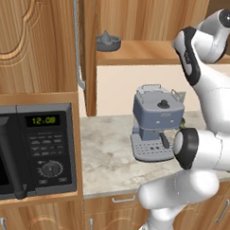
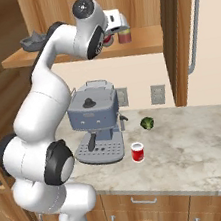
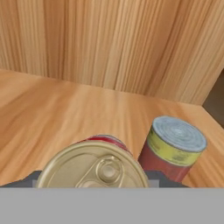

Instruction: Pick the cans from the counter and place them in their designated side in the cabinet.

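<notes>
A bright red can with a white label (image 2: 137,152) stands on the marble counter (image 2: 195,154) just right of the coffee machine. My gripper (image 2: 110,34) is up inside the open wooden cabinet (image 2: 144,41), low over its shelf. It is shut on a darker red can (image 3: 97,166), whose gold lid sits between the fingers; part of this can's red side (image 2: 107,39) shows under the hand. Whether the can rests on the board I cannot tell. Right beside it stands a red can (image 3: 175,148) with a yellow band, also (image 2: 124,35).
A blue-grey coffee machine (image 2: 96,122) sits on the counter (image 1: 105,154), with a piece of broccoli (image 2: 146,123) behind the red can. A grey juicer (image 1: 108,41) is at the shelf's left end. The cabinet door (image 2: 192,23) stands open. The microwave (image 1: 35,149) is on the left.
</notes>
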